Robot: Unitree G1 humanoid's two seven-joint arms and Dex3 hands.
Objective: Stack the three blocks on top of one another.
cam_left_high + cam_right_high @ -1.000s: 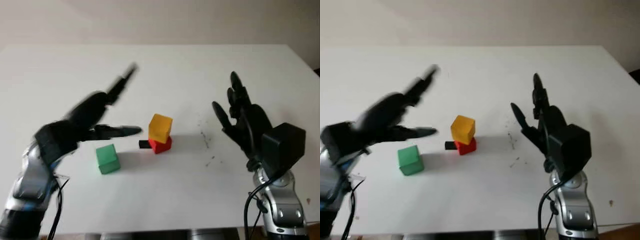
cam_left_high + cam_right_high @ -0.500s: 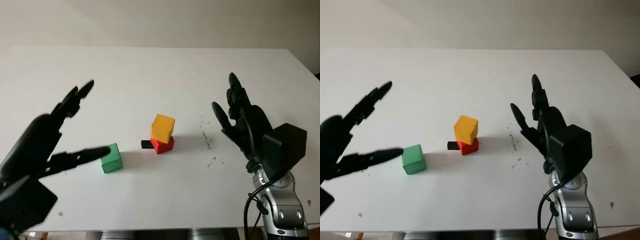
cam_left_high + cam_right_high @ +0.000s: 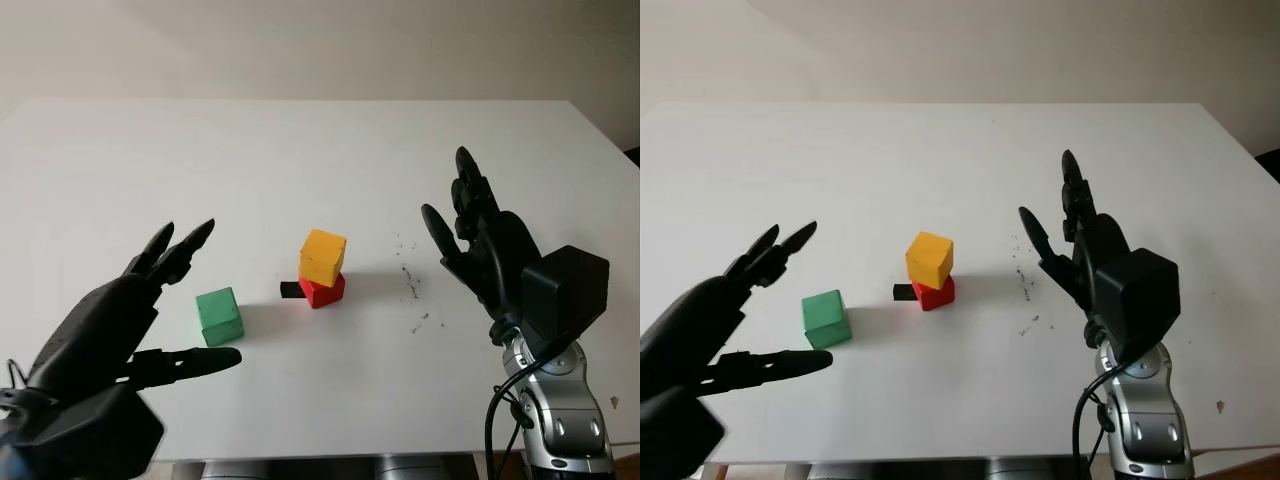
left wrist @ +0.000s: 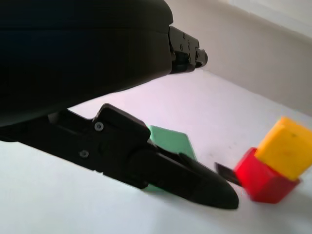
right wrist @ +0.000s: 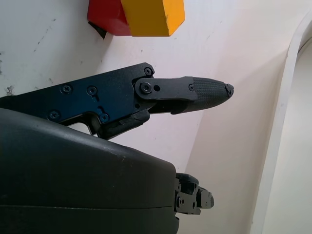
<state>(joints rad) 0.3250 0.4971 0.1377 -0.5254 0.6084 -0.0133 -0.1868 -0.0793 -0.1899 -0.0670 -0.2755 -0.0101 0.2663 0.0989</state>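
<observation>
My left hand (image 3: 130, 320) is open, holding nothing — the green block (image 3: 219, 316) sits just ahead of its fingers, nearer it than my right hand (image 3: 485, 245); that one is open too, right of the yellow block (image 3: 322, 257) on the red block (image 3: 322, 290)

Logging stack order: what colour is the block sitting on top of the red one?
Yellow block, resting on the red block; clearest in the left eye view.

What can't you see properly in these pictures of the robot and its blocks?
- The green block: in the left wrist view, the left hand and its finger cover most of it.
- The red block: the yellow block sits on it and hides its top.
- The small black thing beside the red block: too small to tell what it is.
- The right hand: in the right wrist view its own shell hides part of it.
</observation>
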